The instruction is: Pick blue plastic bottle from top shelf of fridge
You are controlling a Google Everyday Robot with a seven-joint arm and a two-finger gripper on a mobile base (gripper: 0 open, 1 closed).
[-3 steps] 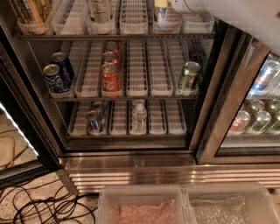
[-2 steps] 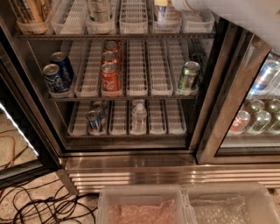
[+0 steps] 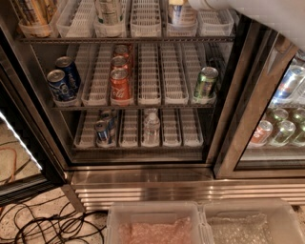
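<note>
Stainless steel base (image 3: 190,193): ribbed in horizontal ridges with a brushed finish. It runs beneath the open compartment of the fridge (image 3: 228,119), whose frame is dark and square-edged.
Top shelf (image 3: 143,40): dark metal rack at the upper edge of the view. It carries long white slotted plastic trays set side by side.
Blue plastic bottle (image 3: 181,13): upright in a tray right of centre on the top shelf. It has a wide clear body and a white-and-blue wrap label. Its top is cut off by the edge of the view.
Gripper (image 3: 198,4): at the very top edge, just right of the bottle's upper part. It is closed; whether it touches the bottle cannot be told.
Arm (image 3: 271,16): smooth white casing entering from the upper right, crossing in front of the door post.
Green-and-white bottle (image 3: 108,10): upright on the same rack, left of centre, one tray apart from the task bottle.
Middle shelf (image 3: 128,107): two blue cans (image 3: 62,82) at left, a file of red cans (image 3: 120,82) one behind another, and one green can (image 3: 206,82) at right. All are glossy metal cylinders.
Lower shelf (image 3: 138,147): a dark can (image 3: 102,130) at left and a small clear water bottle (image 3: 151,127) at centre.
Glass door (image 3: 271,159): closed, at right. Silver cans (image 3: 282,131) lie behind it, blurred.
Bins (image 3: 152,206): two translucent plastic tubs with rounded rims, side by side below the base, with crinkled bubble-textured lining.
Cables (image 3: 43,224): black, in loose loops on speckled floor at lower left.
</note>
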